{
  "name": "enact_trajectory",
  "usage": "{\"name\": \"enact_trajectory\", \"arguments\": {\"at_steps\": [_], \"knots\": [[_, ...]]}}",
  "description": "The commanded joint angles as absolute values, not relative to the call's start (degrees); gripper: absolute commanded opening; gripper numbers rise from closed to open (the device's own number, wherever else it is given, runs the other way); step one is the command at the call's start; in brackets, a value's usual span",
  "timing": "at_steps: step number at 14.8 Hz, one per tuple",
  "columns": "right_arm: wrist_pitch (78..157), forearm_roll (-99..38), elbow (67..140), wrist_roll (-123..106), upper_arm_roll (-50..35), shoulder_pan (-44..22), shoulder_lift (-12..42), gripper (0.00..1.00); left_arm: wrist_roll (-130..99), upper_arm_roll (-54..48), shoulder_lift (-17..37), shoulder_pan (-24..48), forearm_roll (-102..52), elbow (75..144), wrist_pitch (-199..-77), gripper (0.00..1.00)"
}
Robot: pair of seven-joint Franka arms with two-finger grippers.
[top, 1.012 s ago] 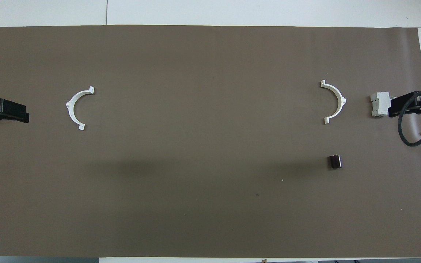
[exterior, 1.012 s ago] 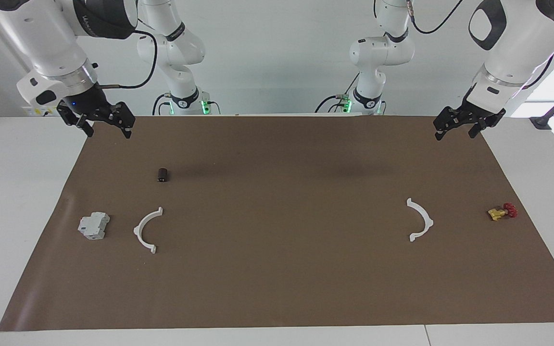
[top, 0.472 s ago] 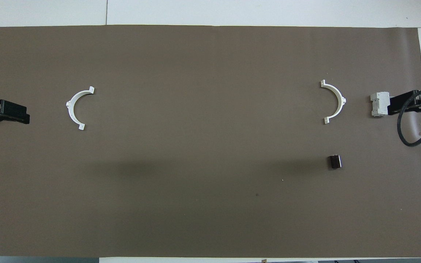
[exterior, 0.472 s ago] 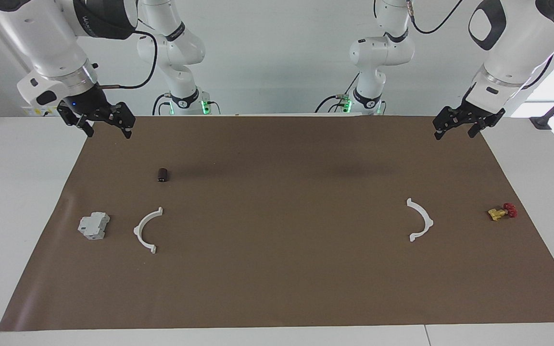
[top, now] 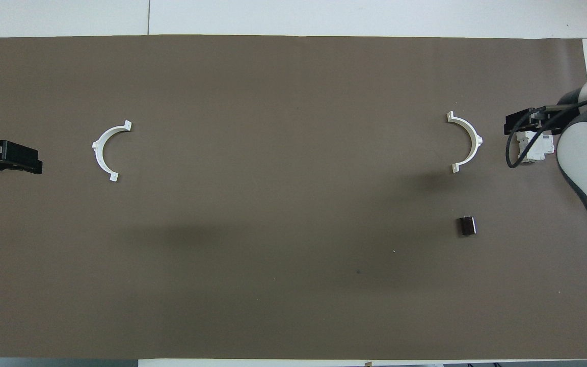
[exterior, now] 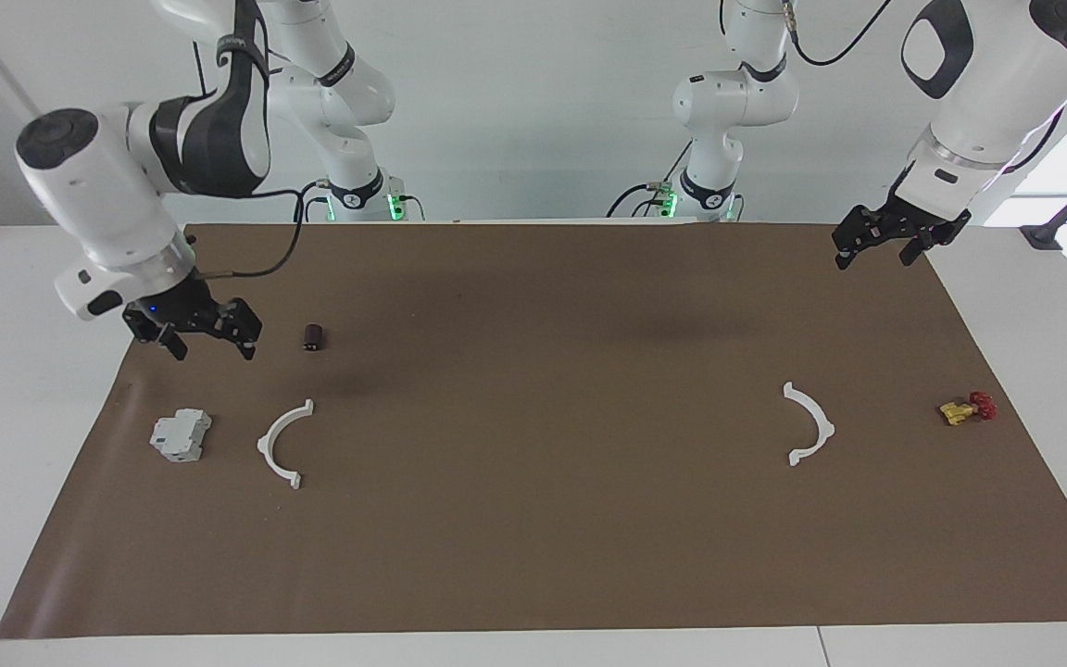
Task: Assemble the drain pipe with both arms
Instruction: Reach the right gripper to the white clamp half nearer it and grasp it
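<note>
1. Both arms are glossy white, built from rounded, thick segments.
2. The right arm has a wide black band at its joint and a black cable looping beside the wrist.
3. The left arm shows a black oval marking.
4. Each gripper is black; green lights glow at both bases.

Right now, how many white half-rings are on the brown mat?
2. One half-ring lies toward the right arm's end, beside the grey block; the other half-ring lies toward the left arm's end, beside the yellow-and-red part. None looks hidden.
</note>
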State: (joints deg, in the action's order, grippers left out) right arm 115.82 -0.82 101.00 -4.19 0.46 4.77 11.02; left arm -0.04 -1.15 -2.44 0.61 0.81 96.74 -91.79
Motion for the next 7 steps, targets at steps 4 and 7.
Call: {"name": "enact_trajectory", "arguments": {"at_steps": [4,7], "knots": [[131.3,-2.02,109.43,-9.65,-0.09,5.62,17.47,1.0,0.79,-1.23,-4.31,0.35,0.53,98.79,-91.84,1.0],[135.07,-4.3,109.16,-12.92,0.0,6.07,21.96,0.84,0.7,-1.23,-4.31,0.35,0.53,98.79,-91.84,1.0]]}}
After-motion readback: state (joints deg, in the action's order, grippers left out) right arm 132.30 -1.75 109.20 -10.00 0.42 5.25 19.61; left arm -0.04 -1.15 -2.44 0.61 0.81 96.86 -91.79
